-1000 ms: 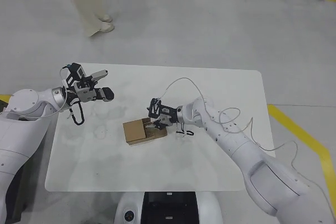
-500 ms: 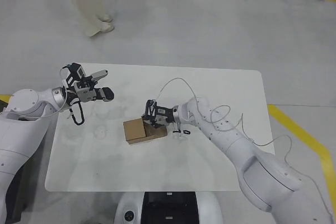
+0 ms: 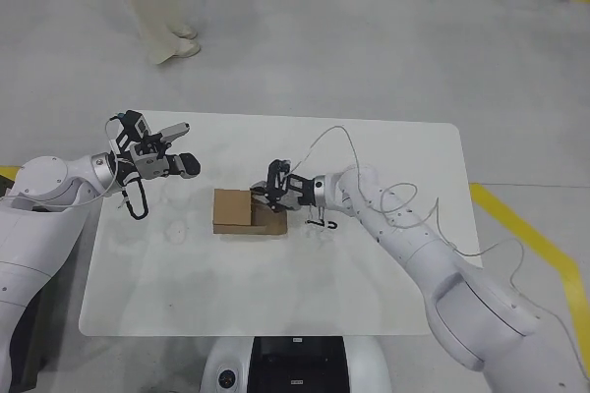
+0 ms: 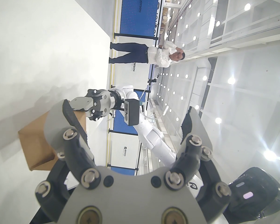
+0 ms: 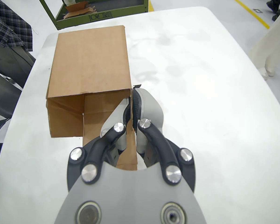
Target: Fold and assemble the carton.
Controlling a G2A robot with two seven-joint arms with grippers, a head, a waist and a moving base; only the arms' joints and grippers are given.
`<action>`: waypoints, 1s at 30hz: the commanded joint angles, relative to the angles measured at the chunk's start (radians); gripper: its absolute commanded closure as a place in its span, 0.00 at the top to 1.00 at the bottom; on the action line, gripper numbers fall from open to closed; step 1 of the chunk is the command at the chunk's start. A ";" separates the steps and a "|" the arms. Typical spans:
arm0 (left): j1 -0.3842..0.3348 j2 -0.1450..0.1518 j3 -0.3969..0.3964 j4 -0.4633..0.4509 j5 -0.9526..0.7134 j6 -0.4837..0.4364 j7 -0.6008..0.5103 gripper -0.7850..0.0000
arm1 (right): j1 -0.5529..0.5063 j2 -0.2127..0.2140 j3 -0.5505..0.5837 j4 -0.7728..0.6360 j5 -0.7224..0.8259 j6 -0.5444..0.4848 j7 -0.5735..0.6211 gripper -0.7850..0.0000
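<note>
Fingers (image 5: pixel 149 104) clamp the carton (image 5: pixel 88 61) on a white table (image 5: pixel 200 94) near a green cart (image 5: pixel 123 12).

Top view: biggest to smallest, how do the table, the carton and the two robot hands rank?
1. table
2. carton
3. left hand and right hand: they look about alike, so unranked.

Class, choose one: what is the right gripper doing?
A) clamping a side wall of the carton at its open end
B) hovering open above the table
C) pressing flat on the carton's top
A: the right gripper is shut on the wall edge of the carton, at its open end.
</note>
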 commanded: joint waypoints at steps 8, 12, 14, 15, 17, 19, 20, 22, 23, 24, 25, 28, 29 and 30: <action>0.000 0.000 0.000 0.000 0.000 0.000 0.000 1.00 | -0.098 0.101 0.147 -0.218 0.044 -0.035 0.046 0.00; 0.000 0.000 0.000 0.000 0.000 0.000 0.000 1.00 | -0.160 0.138 0.220 -0.323 0.114 -0.074 0.163 0.00; 0.000 0.000 0.000 0.000 0.000 0.000 0.000 1.00 | -0.190 0.153 0.255 -0.372 0.155 -0.075 0.239 0.00; 0.000 0.000 0.000 0.000 0.000 0.000 0.000 1.00 | -0.206 0.160 0.273 -0.395 0.180 -0.071 0.277 0.00; 0.000 0.000 0.000 0.000 0.000 0.000 0.000 1.00 | -0.236 0.172 0.306 -0.441 0.231 -0.057 0.350 0.00; 0.000 0.000 0.000 0.000 0.000 0.000 0.000 1.00 | -0.246 0.176 0.316 -0.458 0.247 -0.049 0.372 0.00; 0.000 0.000 0.000 0.000 0.000 0.000 0.000 1.00 | -0.246 0.176 0.316 -0.458 0.247 -0.049 0.372 0.00; 0.000 0.000 0.000 0.000 0.000 0.000 0.000 1.00 | -0.246 0.176 0.316 -0.458 0.247 -0.049 0.372 0.00; 0.000 0.000 0.000 0.000 0.000 0.000 0.000 1.00 | -0.246 0.176 0.316 -0.458 0.247 -0.049 0.372 0.00; 0.000 0.000 0.000 0.000 0.000 0.000 0.000 1.00 | -0.246 0.176 0.316 -0.458 0.247 -0.049 0.372 0.00; 0.000 0.000 0.000 0.000 0.000 0.000 0.000 1.00 | -0.246 0.176 0.316 -0.458 0.247 -0.049 0.372 0.00; 0.000 0.000 0.000 0.000 0.000 0.000 0.000 1.00 | -0.246 0.176 0.316 -0.458 0.247 -0.049 0.372 0.00; 0.002 -0.001 -0.001 -0.006 0.004 -0.004 0.010 1.00 | -0.253 0.176 0.314 -0.462 0.251 -0.044 0.374 0.00; 0.003 -0.001 -0.004 -0.020 0.031 -0.022 0.026 1.00 | -0.261 0.175 0.311 -0.469 0.267 -0.044 0.374 0.00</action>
